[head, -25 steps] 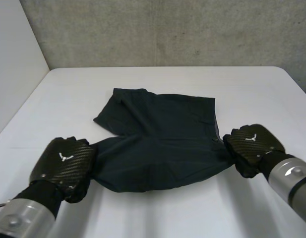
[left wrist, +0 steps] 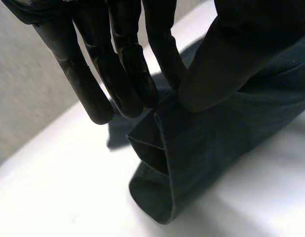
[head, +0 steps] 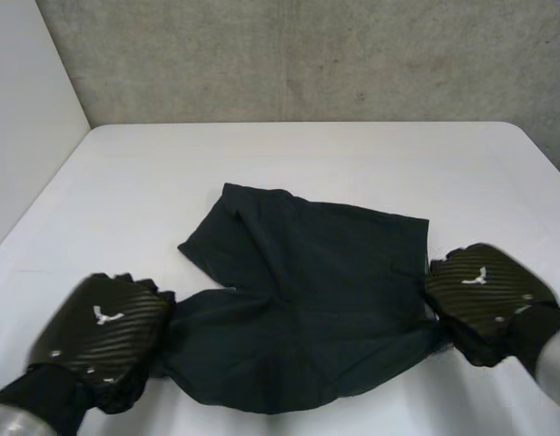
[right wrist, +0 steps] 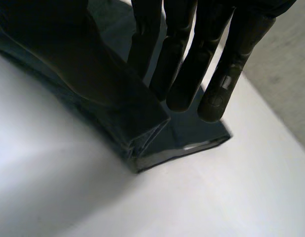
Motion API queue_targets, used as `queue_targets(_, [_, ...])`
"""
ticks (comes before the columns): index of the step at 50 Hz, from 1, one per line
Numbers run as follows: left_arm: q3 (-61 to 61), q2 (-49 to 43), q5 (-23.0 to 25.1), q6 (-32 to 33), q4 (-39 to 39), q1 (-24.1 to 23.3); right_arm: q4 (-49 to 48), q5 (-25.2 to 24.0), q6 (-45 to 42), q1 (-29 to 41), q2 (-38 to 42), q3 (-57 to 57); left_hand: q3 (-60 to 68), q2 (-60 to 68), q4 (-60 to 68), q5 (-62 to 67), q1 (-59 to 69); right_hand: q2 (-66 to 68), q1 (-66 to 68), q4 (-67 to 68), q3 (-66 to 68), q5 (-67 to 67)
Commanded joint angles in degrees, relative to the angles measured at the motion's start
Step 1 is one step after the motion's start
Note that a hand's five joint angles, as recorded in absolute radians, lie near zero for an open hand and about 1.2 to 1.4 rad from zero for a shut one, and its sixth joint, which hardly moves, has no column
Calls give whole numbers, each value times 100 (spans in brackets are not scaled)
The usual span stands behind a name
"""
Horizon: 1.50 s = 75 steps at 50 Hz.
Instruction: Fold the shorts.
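White and smooth, the worktop [head: 307,154] stands before a rough grey concrete wall [head: 307,54]. The dark shorts [head: 307,291] are in the middle of it, nearer to the robot. They are spread out, their near side lifted off the worktop, with the waistband on the robot's right side and the two legs going to its left.

The cloth looks thin, matte and soft. It makes loose wrinkles and has no stiffness of its own, so I judge it is light, will sag between two holding points, and will slide easily on the smooth top. The hems and the waistband are doubled and stitched, so they are the firmest places to take hold of. The middle would only bunch up.

The left robot hand [head: 103,327] is at the hem of the near leg. In its wrist view the nearly straight fingers [left wrist: 127,74] and the thumb pinch the folded hem between them, and the leg opening hangs below like a small tube. The right robot hand [head: 484,291] is at the near end of the waistband. Its fingers [right wrist: 184,74] lie on one side of the thick edge and the thumb on the other, closed on the cloth.

Both hands have glossy carbon-weave backs.
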Motion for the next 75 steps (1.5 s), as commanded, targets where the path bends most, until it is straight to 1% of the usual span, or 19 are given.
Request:
queue_targets(1, [121, -1300, 39, -45, 774, 175, -680, -64, 851, 23, 1236, 48, 1168, 1142, 1115, 1357, 1686, 1266, 2591, 1175, 1218, 1386])
queue_targets(2, [156, -1362, 30, -45, 801, 175, -680, -72, 957, 15, 1280, 40, 1168, 1142, 1115, 1357, 1686, 1266, 2591, 1175, 1218, 1386])
queue_targets(4, [261, -1493, 39, -45, 836, 183, -663, -64, 1168, 14, 1324, 22, 1168, 1142, 1115, 1357, 1686, -20, 1306, -111, -68, 100])
queue_targets(6, [314, -1564, 39, -45, 845, 192, -628, -64, 1274, 14, 1324, 13, 1168, 1142, 1115, 1357, 1686, -291, 1035, -382, -339, -171])
queue_targets(9, [437, -1705, 30, -45, 854, 192, -496, -64, 1362, 6, 1315, -31, 1168, 1142, 1115, 1357, 1686, -2760, -1434, -2851, -2808, -2640])
queue_targets(21, [666, -2241, 30, -10, 924, 517, 374, -134, 1309, 14, 1315, -127, 1168, 1142, 1115, 1357, 1686, -3321, -1995, -3412, -3368, -3200])
queue_targets(30, [728, -2496, 39, -1, 968, 570, 682, -134, 1108, 50, 1307, -180, 1168, 1142, 1115, 1357, 1686, -3002, -1676, -3093, -3050, -2882])
queue_targets(34, [710, -2531, 39, -1, 968, 561, 568, -99, 1028, 76, 1315, -154, 1168, 1142, 1115, 1357, 1686, -1207, 119, -1298, -1254, -1087])
queue_targets(35, [701, -2531, 39, -1, 968, 561, 420, -107, 1028, 76, 1385, -154, 1168, 1142, 1115, 1357, 1686, 464, 1790, 373, 417, 584])
queue_targets(36, [684, -2557, 48, -1, 968, 561, 305, -108, 1028, 67, 1403, -154, 1168, 1142, 1115, 1357, 1686, 1258, 2583, 1167, 1210, 1378])
queue_targets(43, [824, -2812, 39, 34, 968, 570, -732, 15, 783, 111, 1964, -355, 1168, 1142, 1115, 1357, 1686, 1266, 2591, 1175, 1218, 1386])
queue_targets(47, [1298, -3014, 39, 52, 977, 570, -777, 164, 607, 260, 2395, -855, 1168, 1142, 1115, 1357, 1686, 1266, 2591, 1175, 1218, 1386])
queue_targets(54, [2949, -3419, -5, 245, 1029, 702, -917, 911, 606, 761, 2844, -2314, 1168, 1142, 1115, 1357, 1686, 1266, 2591, 1175, 1218, 1386])
queue_targets(57, [3907, -3480, -31, 351, 1100, 816, -1321, 1219, 615, 823, 2924, -3158, 1168, 1142, 1115, 1357, 1686, 1266, 2591, 1175, 1218, 1386])
queue_targets(62, [5357, -3419, -198, 333, 1565, 922, -2758, 1334, 606, 823, 2863, -4431, 1168, 1142, 1115, 1357, 1686, 1266, 2591, 1175, 1218, 1386])
queue_targets(64, [5920, -3384, -443, 298, 1933, 992, -3297, 1334, 606, 832, 2819, -4670, 1168, 1142, 1115, 1357, 1686, 1266, 2591, 1175, 1218, 1386])
queue_targets(66, [6289, -3209, -654, 272, 2363, 1036, -4280, 1360, 633, 849, 2696, -4882, 1168, 1142, 1115, 1357, 1686, 1266, 2591, 1175, 1218, 1386])
queue_targets(69, [6440, -2928, -708, 263, 2777, 1027, -5133, 1395, 676, 902, 2520, -4900, 1168, 1142, 1115, 1357, 1686, 1266, 2591, 1175, 1218, 1386])
queue_targets(75, [6099, -2567, -682, 131, 3104, 1045, -5067, 1387, 703, 1060, 2581, -4751, 1168, 1142, 1115, 1357, 1686, 1266, 2591, 1175, 1218, 1386])
